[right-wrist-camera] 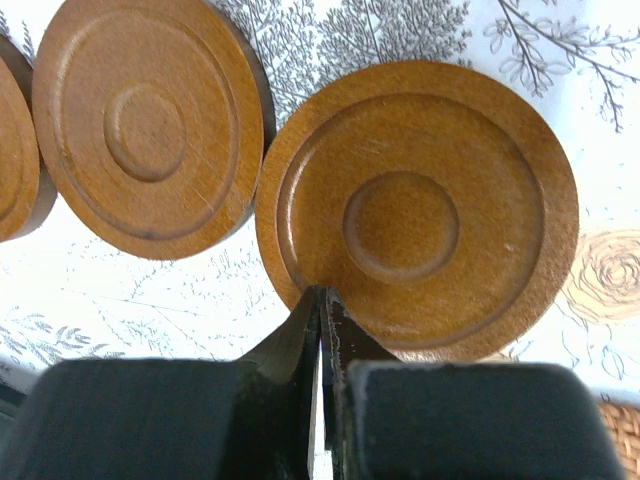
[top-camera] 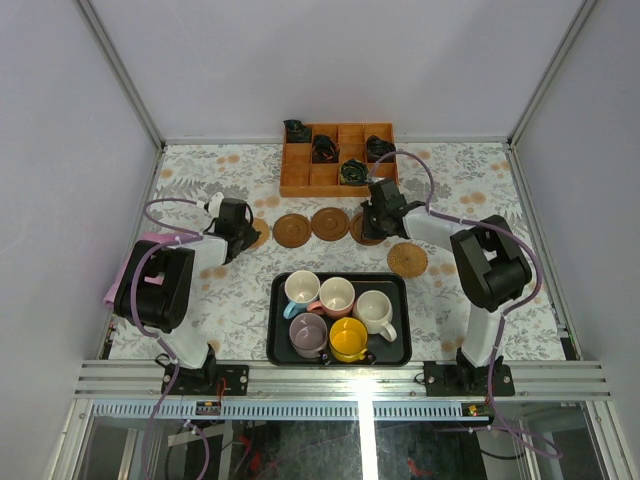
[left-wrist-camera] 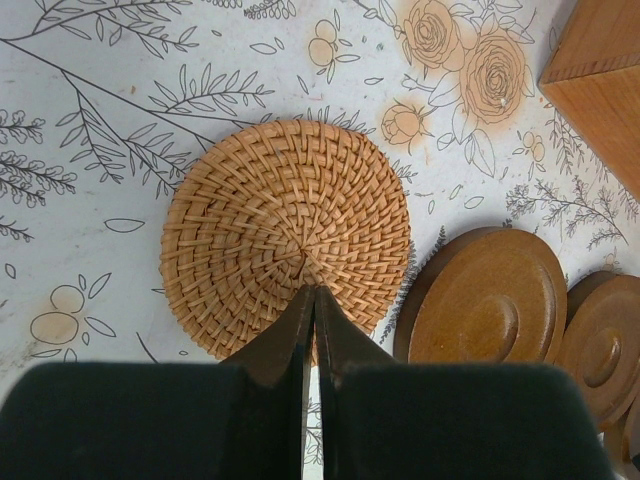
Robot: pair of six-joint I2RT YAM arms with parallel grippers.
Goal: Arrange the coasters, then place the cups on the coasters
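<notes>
Woven coaster (left-wrist-camera: 285, 220) at left claw (left-wrist-camera: 312, 292), closed | brown coaster (right-wrist-camera: 420, 205) at right claw (right-wrist-camera: 322, 292), closed

Bright, even, diffuse light from above. Top view sharp across the frame, shadows faint and soft. Wrist views: fingers (left-wrist-camera: 285, 335) dark and blurred, too near the lens; surface (left-wrist-camera: 100, 150) print crisp. Wooden coasters (right-wrist-camera: 415, 205) show dull sheen, thin rim shadows.

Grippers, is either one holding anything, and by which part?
Nothing is held. The left gripper, jaws shut, points at the woven coaster; the right gripper, jaws shut, at a brown coaster.
</notes>
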